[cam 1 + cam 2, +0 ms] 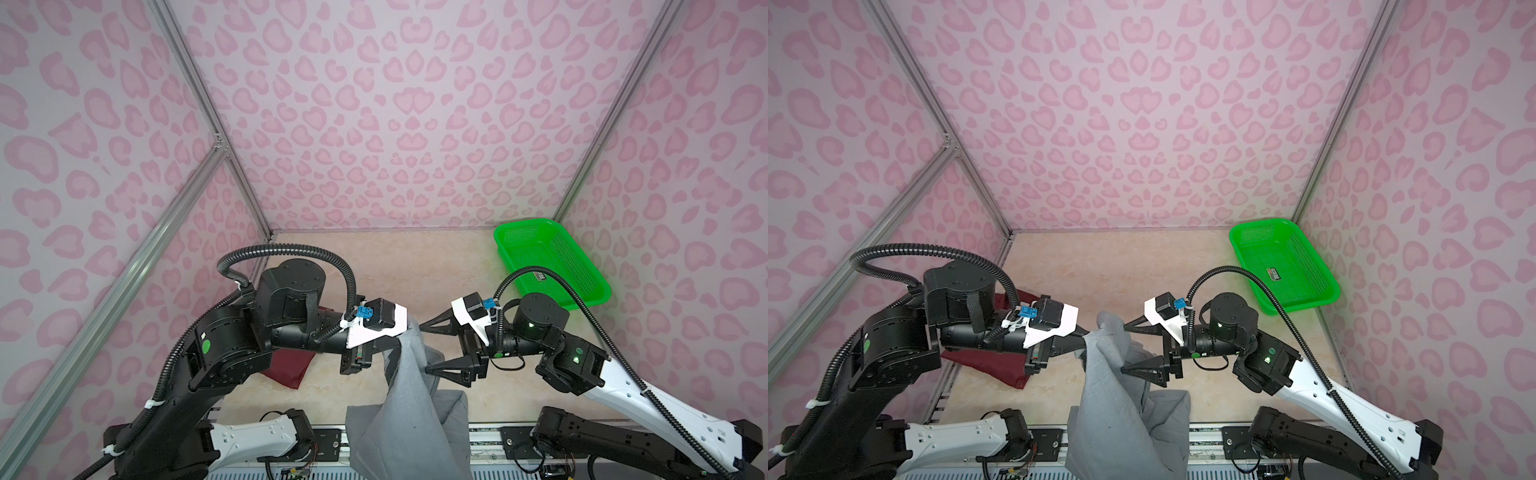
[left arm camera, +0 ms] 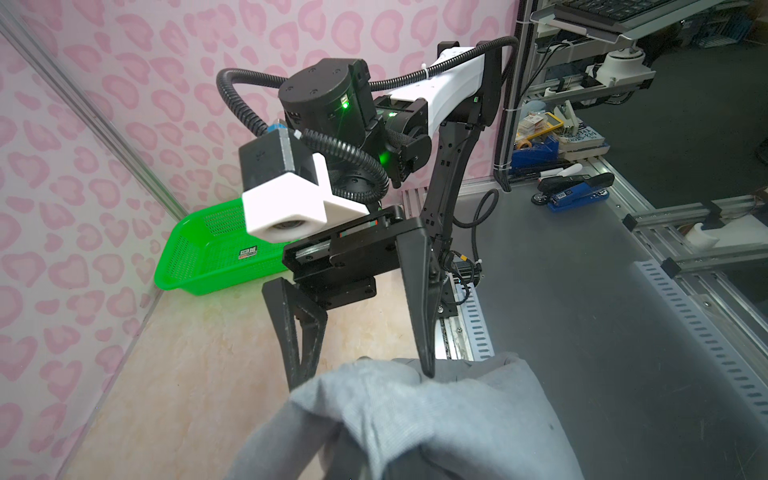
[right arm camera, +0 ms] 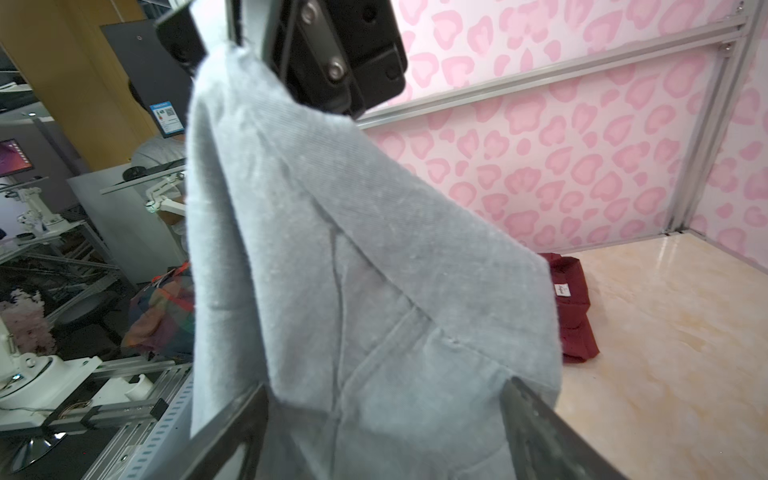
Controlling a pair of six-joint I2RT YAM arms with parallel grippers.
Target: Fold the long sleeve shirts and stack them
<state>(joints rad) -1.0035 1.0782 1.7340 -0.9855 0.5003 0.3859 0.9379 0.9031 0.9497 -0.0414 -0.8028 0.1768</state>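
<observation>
Plain mid-grey collared cloth shirt (image 1: pixel 409 399), pinched at its top by the clenched left fingers (image 1: pixel 1079 331) and hanging over the front edge of the pale marbled desk (image 1: pixel 395 266). The right fingers (image 1: pixel 449 368) stand released, straddling the cloth just beside that pinch. The dark maroon shirt (image 1: pixel 286 368) lies on the desk beneath the left arm. Likely faults: the right fingers closing on a bunched fold rather than one edge, spreading the shirt crooked; the single pinch slipping; the hanging hem snagging.

Grey shirt (image 1: pixel 409 407) hanging aloft; maroon shirt (image 1: pixel 286 368) lying folded.
</observation>
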